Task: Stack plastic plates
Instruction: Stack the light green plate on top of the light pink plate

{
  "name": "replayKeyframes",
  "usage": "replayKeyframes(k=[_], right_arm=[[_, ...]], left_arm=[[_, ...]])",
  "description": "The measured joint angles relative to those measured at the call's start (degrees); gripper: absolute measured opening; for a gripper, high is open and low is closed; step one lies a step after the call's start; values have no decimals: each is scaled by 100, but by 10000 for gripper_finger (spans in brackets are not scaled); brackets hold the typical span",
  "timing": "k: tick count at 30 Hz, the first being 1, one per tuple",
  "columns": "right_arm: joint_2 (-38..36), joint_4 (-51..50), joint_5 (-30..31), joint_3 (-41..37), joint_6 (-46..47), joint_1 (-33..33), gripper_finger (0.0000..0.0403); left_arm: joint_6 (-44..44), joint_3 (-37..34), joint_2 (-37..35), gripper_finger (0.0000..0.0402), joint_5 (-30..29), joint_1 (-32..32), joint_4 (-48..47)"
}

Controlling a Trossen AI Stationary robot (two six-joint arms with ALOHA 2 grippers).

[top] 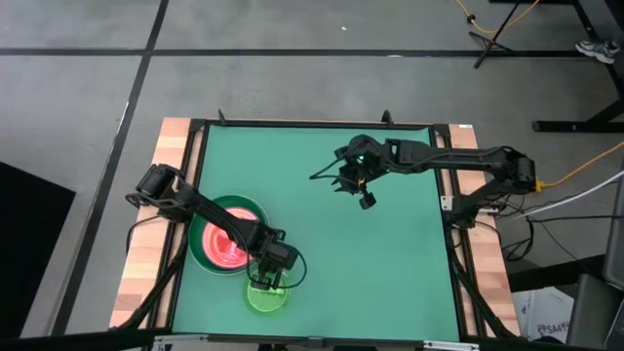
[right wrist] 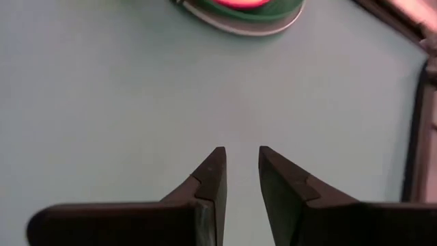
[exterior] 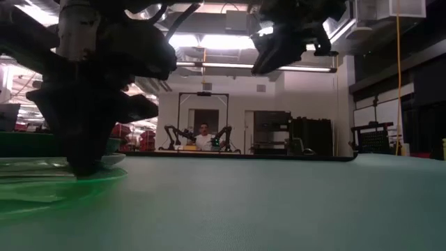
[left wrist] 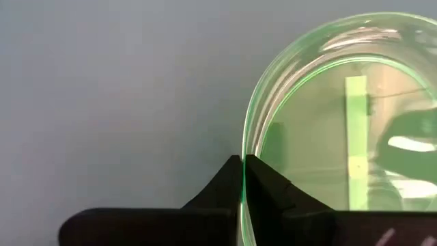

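A small translucent lime-green plate (top: 265, 295) lies near the table's near edge, left of centre. My left gripper (top: 271, 273) is down at its far rim, shut on it; the plate fills the right part of the left wrist view (left wrist: 341, 116) and shows low in the low view (exterior: 49, 183). Just behind it stands a stack of plates (top: 226, 239): a large dark green one at the bottom, pink and orange-red ones on top. My right gripper (top: 364, 195) hangs open above bare table right of centre, touching nothing, and its wrist view shows the stack (right wrist: 239, 12) far ahead. My left gripper pinches the lime-green plate's raised rim (left wrist: 244, 147) between its two fingers, one finger on the inner side of the rim and one on the outer. The fingers come from above, pointing down. In the low view the plate's bottom (exterior: 42, 192) seems to lie on the table.
The green mat (top: 390, 283) is bare across its middle and right half. A black frame (top: 444, 195) runs round it, with wooden strips at the left and right sides. In the low view, a person sits far behind the table.
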Motion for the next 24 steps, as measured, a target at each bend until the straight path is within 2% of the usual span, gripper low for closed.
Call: replayKeyframes(k=[5,15,24], right_arm=[[-452,-8,73,0,-51,0,76],[-1622,-543,795,0,-172,0,76],[-2443,-975,988,0,-171,0,76]], left_arm=[[-9,-1,-39,3,11,2,14],[-175,221,-43,1,153,2,32],[-175,662,-43,0,171,140,-68]])
